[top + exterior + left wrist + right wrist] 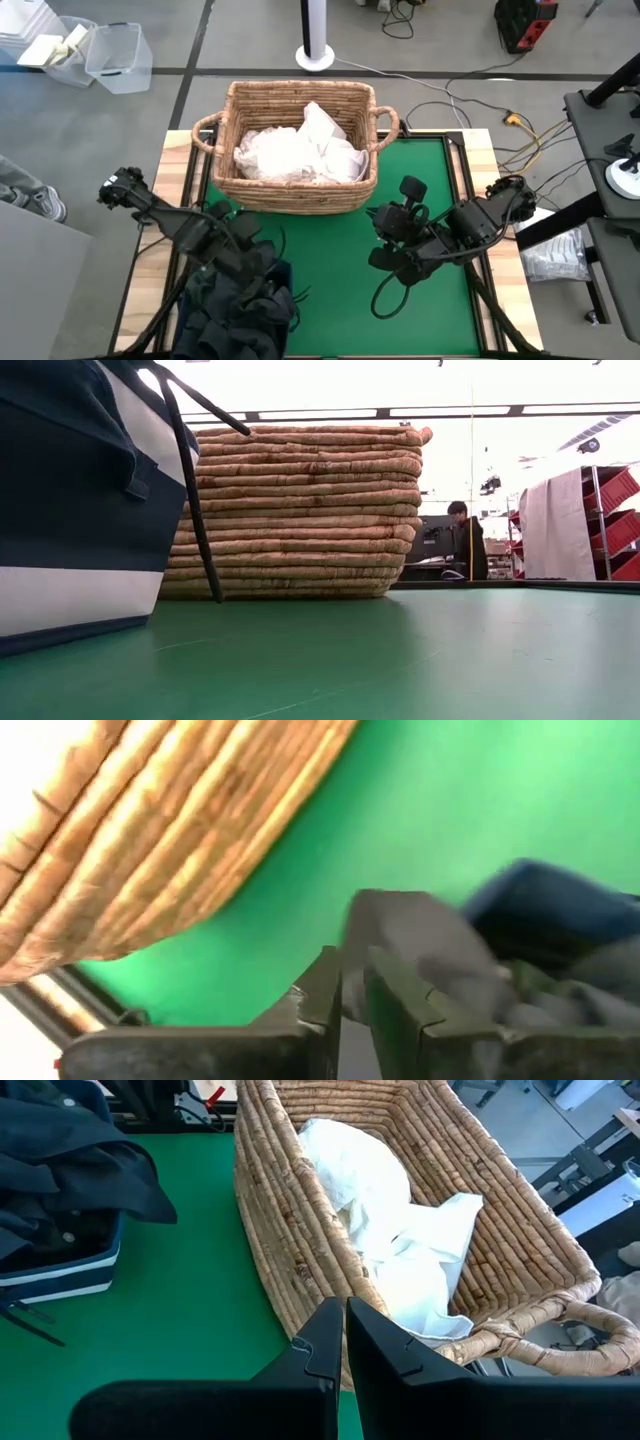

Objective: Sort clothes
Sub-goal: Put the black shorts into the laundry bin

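Note:
White clothes (298, 152) lie piled in the tan wicker basket (222, 150), and they also show in the right wrist view (400, 1260). Dark clothes (235, 315) fill the navy bin (70, 510) at the table's near left. My left gripper (258, 262) is over the bin's far edge, shut on a dark grey garment (415, 935). My right gripper (383, 215) hovers over the green mat, near the basket's near right corner. Its fingers (345, 1335) are shut and hold nothing. My left gripper has a bunched part of the dark grey garment (375, 935) between its two nearly closed fingers (325, 995). The cloth rises past the fingertips and trails off toward the bin (560, 900). Whether it holds one layer or several, I cannot tell.
The basket stands at the mat's far middle, with handles at both ends (388, 120). Open green mat (330, 290) lies between the bin and my right arm. A dark strap (200, 510) hangs from the bin. Beyond the table, a person (465, 540) sits in the room.

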Available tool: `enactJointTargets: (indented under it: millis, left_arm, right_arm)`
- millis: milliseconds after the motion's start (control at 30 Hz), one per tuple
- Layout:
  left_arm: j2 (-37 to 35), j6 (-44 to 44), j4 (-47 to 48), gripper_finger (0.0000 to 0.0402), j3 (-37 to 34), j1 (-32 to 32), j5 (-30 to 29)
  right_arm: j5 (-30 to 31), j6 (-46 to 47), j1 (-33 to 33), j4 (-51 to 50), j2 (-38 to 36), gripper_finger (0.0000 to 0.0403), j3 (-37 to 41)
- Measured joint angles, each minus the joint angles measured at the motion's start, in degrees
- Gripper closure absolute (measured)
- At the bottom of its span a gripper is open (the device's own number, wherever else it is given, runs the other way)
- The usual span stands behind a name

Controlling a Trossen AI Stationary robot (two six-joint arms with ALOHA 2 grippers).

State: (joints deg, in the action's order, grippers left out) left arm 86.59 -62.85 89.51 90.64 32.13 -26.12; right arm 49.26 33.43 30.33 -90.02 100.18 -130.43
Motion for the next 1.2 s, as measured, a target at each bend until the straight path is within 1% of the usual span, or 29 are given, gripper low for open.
enactJointTargets:
  millis: [133, 200, 267, 333, 433, 500, 600, 733, 800, 867, 967, 1033, 1100, 1200]
  left_arm:
    - [-2.4, 0.5, -2.7, 0.0372, -6.0, -3.5, 4.1]
    - [-4.3, 1.3, -7.2, 0.0372, -9.6, -5.1, 9.6]
    - [-6.3, 2.3, -14.3, 0.0369, -13.5, -6.3, 16.6]
    - [-8.4, 1.9, -20.7, 0.0362, -17.0, -6.6, 20.7]
    - [-11.3, -1.2, -25.5, 0.0339, -21.0, -6.7, 22.5]
    - [-12.3, -3.5, -25.3, 0.0317, -22.6, -6.7, 22.4]
    - [-13.4, -4.7, -25.5, 0.0278, -24.2, -6.7, 22.2]
    - [-12.4, -3.9, -25.9, 0.0226, -26.3, -6.7, 21.6]
    - [-11.3, -2.4, -26.7, 0.0208, -26.7, -6.7, 21.6]
    - [-9.9, -1.0, -26.5, 0.0199, -26.9, -6.7, 21.6]
    - [-8.3, 0.1, -26.6, 0.0203, -26.9, -6.7, 21.6]
    - [-7.4, 1.1, -26.7, 0.0220, -26.9, -6.4, 21.5]
    - [-6.7, 1.9, -26.6, 0.0249, -26.8, -6.3, 21.4]
    - [-6.2, 2.2, -26.6, 0.0304, -25.7, -6.3, 21.4]
  right_arm:
    - [0.3, 0.0, 0.0, 0.0, 0.0, 0.0390, 0.0]
    - [0.3, 0.0, 0.0, 0.0, 0.0, 0.0390, 0.0]
    - [0.3, 0.0, 0.0, 0.0, 0.0, 0.0390, 0.0]
    - [0.3, 0.0, 0.0, 0.0, 0.0, 0.0390, 0.0]
    - [0.3, 0.0, 0.0, 0.0, 0.0, 0.0390, 0.0]
    - [0.3, 0.0, 0.0, 0.0, 0.0, 0.0390, 0.0]
    - [0.3, 0.0, 0.0, 0.0, 0.0, 0.0390, 0.0]
    - [0.3, 0.0, 0.0, 0.0, 0.0, 0.0390, 0.0]
    - [0.3, 0.0, 0.0, 0.0, 0.0, 0.0390, 0.0]
    - [0.3, 0.0, 0.0, 0.0, 0.0, 0.0390, 0.0]
    - [0.3, 0.0, 0.0, 0.0, 0.0, 0.0390, 0.0]
    - [0.3, 0.0, 0.0, 0.0, 0.0, 0.0390, 0.0]
    - [0.3, 0.0, 0.0, 0.0, 0.0, 0.0390, 0.0]
    - [0.3, 0.0, 0.0, 0.0, 0.0, 0.0390, 0.0]
